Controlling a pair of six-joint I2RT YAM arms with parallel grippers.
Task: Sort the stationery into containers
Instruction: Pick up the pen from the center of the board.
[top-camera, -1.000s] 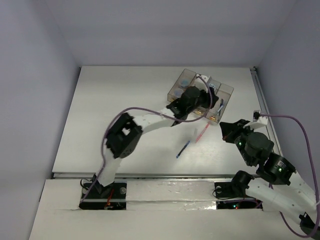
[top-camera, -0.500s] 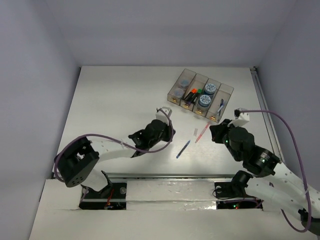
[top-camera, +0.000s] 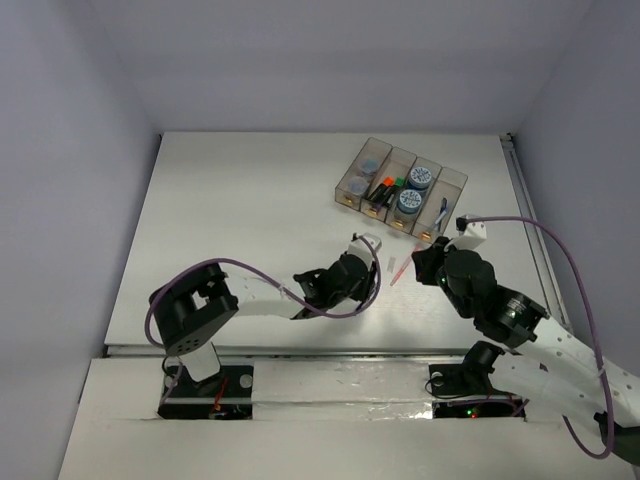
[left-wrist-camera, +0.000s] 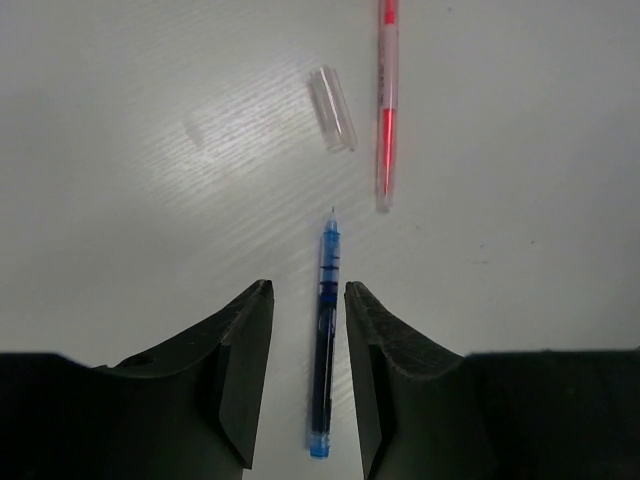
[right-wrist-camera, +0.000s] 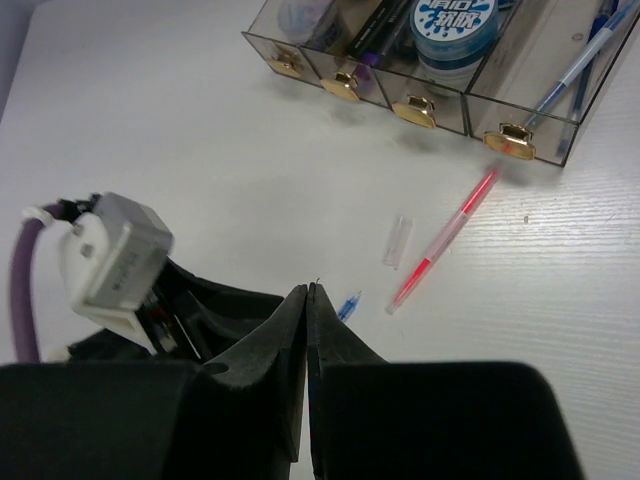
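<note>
A blue pen (left-wrist-camera: 325, 340) lies flat on the table between the fingers of my left gripper (left-wrist-camera: 308, 290). That gripper is open and straddles the pen's rear half without touching it. Just beyond the pen's tip lie a red pen (left-wrist-camera: 386, 110) and a clear cap (left-wrist-camera: 332, 108). In the top view my left gripper (top-camera: 362, 290) covers the blue pen. My right gripper (right-wrist-camera: 308, 290) is shut and empty, hovering just right of the pens (top-camera: 420, 265). The containers (top-camera: 350, 185) stand at the back with rolls (top-camera: 421, 178), markers (top-camera: 383, 187) and a blue pen (top-camera: 441, 212) inside.
The left wrist's white camera housing (right-wrist-camera: 115, 260) sits close in front of my right fingers. The red pen (top-camera: 400, 268) lies between the two grippers. A metal rail (top-camera: 525, 200) runs along the table's right edge.
My left arm drew back from the containers and came down over the blue pen; its jaws shut and reopened. My right arm swung forward and left toward the pens.
</note>
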